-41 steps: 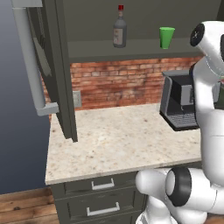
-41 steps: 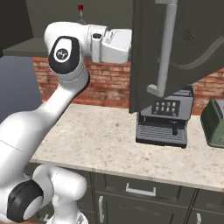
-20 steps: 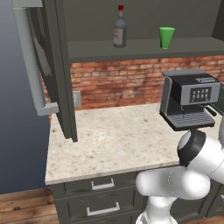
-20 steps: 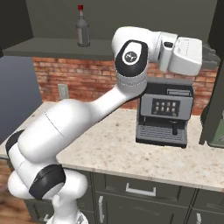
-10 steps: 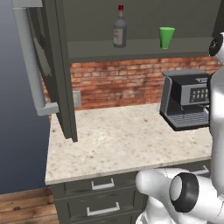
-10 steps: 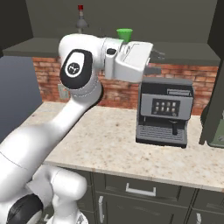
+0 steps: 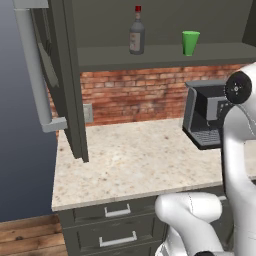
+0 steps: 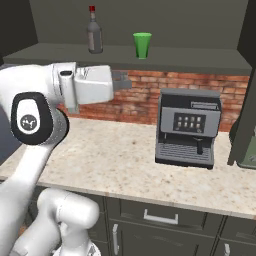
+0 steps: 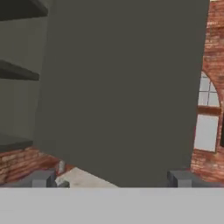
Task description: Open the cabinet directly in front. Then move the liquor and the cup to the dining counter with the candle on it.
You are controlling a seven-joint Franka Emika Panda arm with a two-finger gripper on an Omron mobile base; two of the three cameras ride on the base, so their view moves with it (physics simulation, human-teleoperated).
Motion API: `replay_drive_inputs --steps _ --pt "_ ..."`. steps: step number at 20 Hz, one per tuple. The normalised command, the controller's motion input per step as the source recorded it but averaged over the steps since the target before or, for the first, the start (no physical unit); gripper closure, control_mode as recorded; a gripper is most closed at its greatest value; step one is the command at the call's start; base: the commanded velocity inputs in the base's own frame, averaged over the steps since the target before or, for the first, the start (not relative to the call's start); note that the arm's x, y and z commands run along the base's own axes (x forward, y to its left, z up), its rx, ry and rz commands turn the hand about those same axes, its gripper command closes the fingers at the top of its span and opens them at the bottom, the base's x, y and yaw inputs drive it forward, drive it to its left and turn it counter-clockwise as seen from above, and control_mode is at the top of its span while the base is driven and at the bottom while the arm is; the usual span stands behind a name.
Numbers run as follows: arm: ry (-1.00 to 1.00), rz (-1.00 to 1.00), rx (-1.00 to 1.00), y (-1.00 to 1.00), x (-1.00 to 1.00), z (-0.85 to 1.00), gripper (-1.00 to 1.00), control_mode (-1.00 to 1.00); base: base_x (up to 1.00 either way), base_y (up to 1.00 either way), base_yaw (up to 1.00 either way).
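Left base view: the cabinet [image 7: 65, 75] stands open, its left door swung out toward me with the long silver handle [image 7: 34, 65] edge-on. On the lowest shelf inside, the liquor [image 7: 136, 32] and the cup [image 7: 190, 42] stand upright, well apart, neither touched. A coffee machine [image 7: 202, 117] sits on the kitchen counter [image 7: 125, 165] below, against the brick wall. Opening step looks done on this side.

Right base view: the arm reaches across at brick-wall height, just under the shelf. The tool [image 8: 122, 81] sits at the end of the white hand, below and between liquor [image 8: 94, 32] and cup [image 8: 142, 45], holding nothing. The right door edge [image 8: 245, 95] hangs open at far right.

Hand view: a broad grey-green cabinet panel [image 9: 122, 87] fills the middle, shelf edges at left. Two dark finger tips [image 9: 43, 178] rise far apart at the bottom; tool is wide open and empty.

Judgement: cabinet open; both carries are left, and the dining counter has yet to be reached.
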Motion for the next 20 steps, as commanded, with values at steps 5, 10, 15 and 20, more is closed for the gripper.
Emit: replay_drive_inputs --steps 5,10,15,20 --pt "0.47 0.53 0.00 0.94 -0.18 0.11 -1.00 -1.00 0.00 0.00 0.00" --pt "0.44 0.41 0.01 0.63 0.00 0.02 -1.00 -1.00 0.00 0.00 0.00" --pt "0.07 0.06 0.09 0.09 0.00 -0.03 -1.00 -1.00 0.00 0.00 0.00" --pt "0.00 0.00 0.34 0.00 -0.01 -0.51 -1.00 -1.00 0.00 0.00 0.00"
